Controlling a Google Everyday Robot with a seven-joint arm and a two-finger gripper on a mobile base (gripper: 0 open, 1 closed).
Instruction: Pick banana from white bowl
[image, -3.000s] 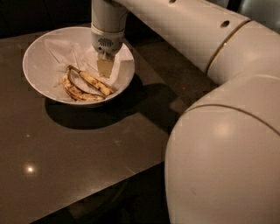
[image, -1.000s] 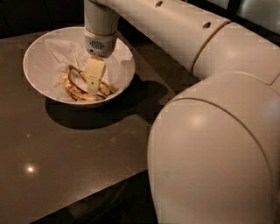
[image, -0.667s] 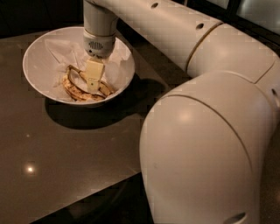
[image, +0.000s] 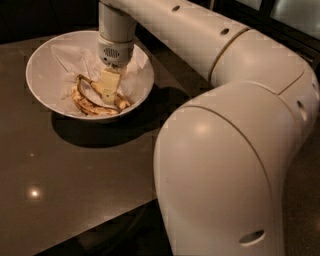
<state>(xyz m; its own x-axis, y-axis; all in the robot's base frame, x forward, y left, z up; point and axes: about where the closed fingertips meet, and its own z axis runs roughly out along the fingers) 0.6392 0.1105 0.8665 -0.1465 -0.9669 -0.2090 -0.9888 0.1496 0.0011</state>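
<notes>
Gripper lower and further left than three seconds ago, now down on banana | banana lies in white bowl, beside browner banana | hold: cannot tell | grasp likely imminent, lift pending

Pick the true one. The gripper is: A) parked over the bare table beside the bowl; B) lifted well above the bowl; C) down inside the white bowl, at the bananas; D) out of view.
C: the gripper sits below the rim of the white bowl, right at the banana.
</notes>
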